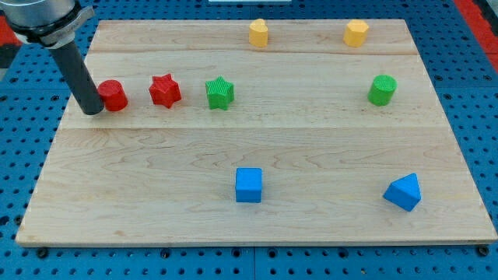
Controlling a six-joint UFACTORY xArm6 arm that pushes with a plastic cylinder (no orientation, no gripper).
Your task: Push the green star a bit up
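Note:
The green star (pixel 220 93) lies on the wooden board (pixel 257 225) in the upper left part of the view. A red star (pixel 164 90) lies just to its left, and a red cylinder (pixel 113 96) lies further left. My tip (pixel 92 111) rests on the board at the left side, touching or almost touching the red cylinder's left edge. The tip is far to the left of the green star, with both red blocks between them.
A yellow block (pixel 258 33) and a yellow hexagonal block (pixel 356 33) lie near the view's top. A green cylinder (pixel 382 89) lies at the right. A blue cube (pixel 249 185) and a blue triangular block (pixel 404 192) lie near the bottom.

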